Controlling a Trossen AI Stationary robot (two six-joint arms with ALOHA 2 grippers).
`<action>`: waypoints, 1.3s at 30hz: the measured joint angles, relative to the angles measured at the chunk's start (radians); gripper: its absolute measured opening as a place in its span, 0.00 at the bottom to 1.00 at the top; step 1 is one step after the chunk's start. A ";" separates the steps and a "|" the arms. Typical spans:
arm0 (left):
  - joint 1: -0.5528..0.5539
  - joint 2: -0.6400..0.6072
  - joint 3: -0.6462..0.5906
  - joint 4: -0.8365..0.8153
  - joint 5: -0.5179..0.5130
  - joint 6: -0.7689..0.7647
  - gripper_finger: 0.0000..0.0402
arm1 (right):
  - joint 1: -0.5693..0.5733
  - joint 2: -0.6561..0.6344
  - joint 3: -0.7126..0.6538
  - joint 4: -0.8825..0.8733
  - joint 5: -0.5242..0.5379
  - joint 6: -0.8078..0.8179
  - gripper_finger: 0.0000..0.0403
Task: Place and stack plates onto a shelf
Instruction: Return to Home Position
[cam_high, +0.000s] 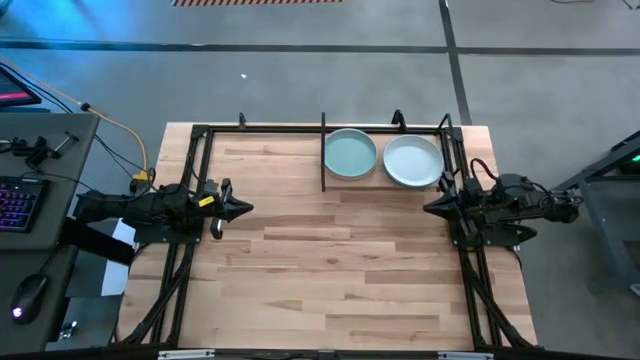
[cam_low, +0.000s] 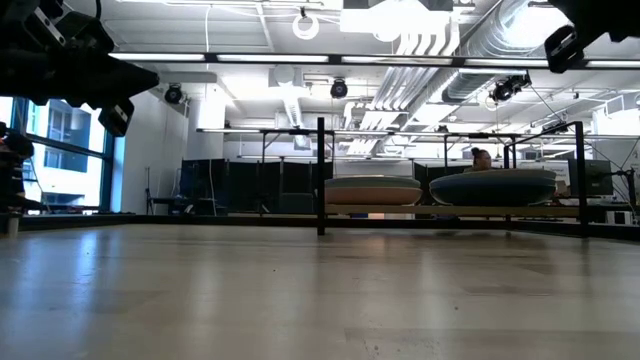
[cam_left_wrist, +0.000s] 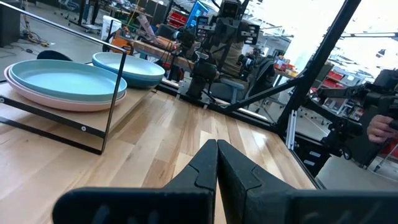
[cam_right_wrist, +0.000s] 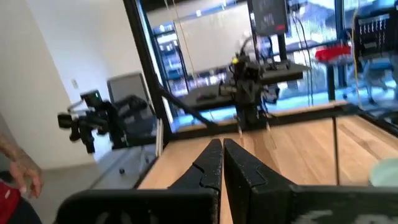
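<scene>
High view: my left tool (cam_high: 243, 208) is sitting at the left edge of the table (cam_high: 340, 270) and my right tool (cam_high: 432, 208) at the right edge, both pinched closed and holding nothing. The plates are sitting on the shelf (cam_high: 324, 150) at the far side as a left stack (cam_high: 350, 155) and a right stack (cam_high: 412, 161), side by side.
Low view: both stacks are resting level on the shelf floor.
Left wrist view: tool tips are touching; a pink plate (cam_left_wrist: 62, 104) is showing at the bottom of the near stack.
Right wrist view: tips are meeting too.
</scene>
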 joint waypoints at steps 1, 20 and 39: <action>0.000 0.000 0.000 0.000 0.000 0.000 0.00 | 0.000 -0.007 -0.029 0.045 -0.001 0.003 0.00; 0.000 0.000 0.000 0.000 0.000 0.000 0.00 | -0.055 -0.005 -0.312 0.271 -0.031 -0.014 0.00; 0.000 0.000 0.000 0.000 0.000 0.000 0.00 | -0.055 -0.002 -0.312 0.242 0.020 0.080 0.00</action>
